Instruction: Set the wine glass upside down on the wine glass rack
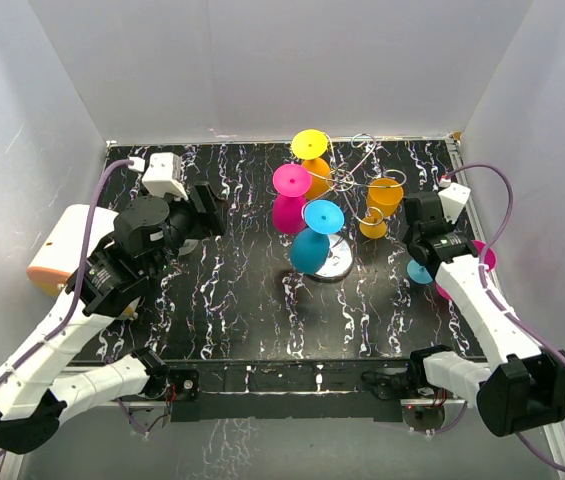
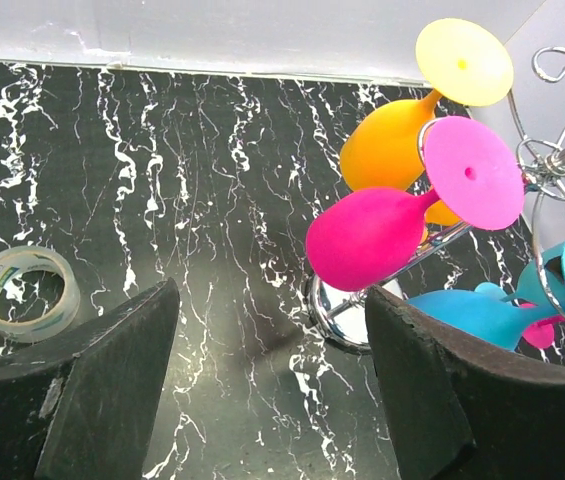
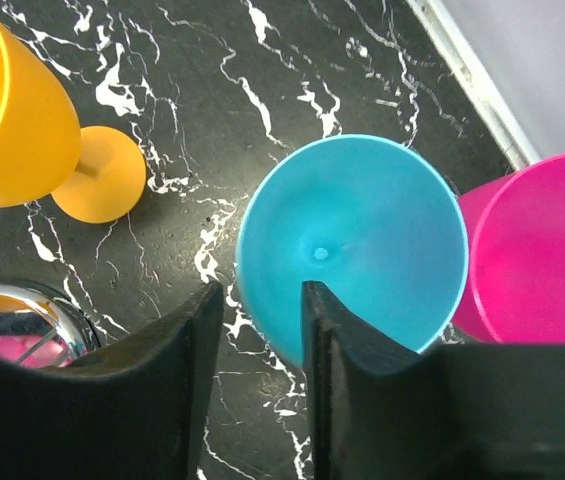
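You are looking at a blue wine glass [image 3: 362,240] that is standing mouth-up on the table [image 1: 242,300], near the right edge and well apart from the wine glass rack [image 2: 554,160]. It is touching or nearly touching a pink glass [image 3: 542,250] on its far side. The right gripper [image 3: 262,300] is working at this glass: its fingers are straddling the near wall of the bowl, one outside and one inside the rim. They are showing a clear gap, so I am judging the claw apart and not yet pinching. The glass is not lifted, not inverted and not hung, so the pick, the turn-over and the hooking onto a free wire arm are all outstanding. On the rack, three glasses are hanging foot-up already: a magenta one [image 1: 289,205], a second blue one [image 1: 312,245] and an orange one with a yellow foot [image 1: 314,175]. The free loops appear to be on the rack's right side. An orange glass [image 3: 12,130] is standing upright on the table between the rack's disc base [image 1: 340,262] and the gripped-at glass, so you are working with little room there. The left gripper [image 2: 272,330] is hovering over the left of the table with its fingers wide apart and nothing between them, and a tape roll [image 2: 24,290] is lying beside it.
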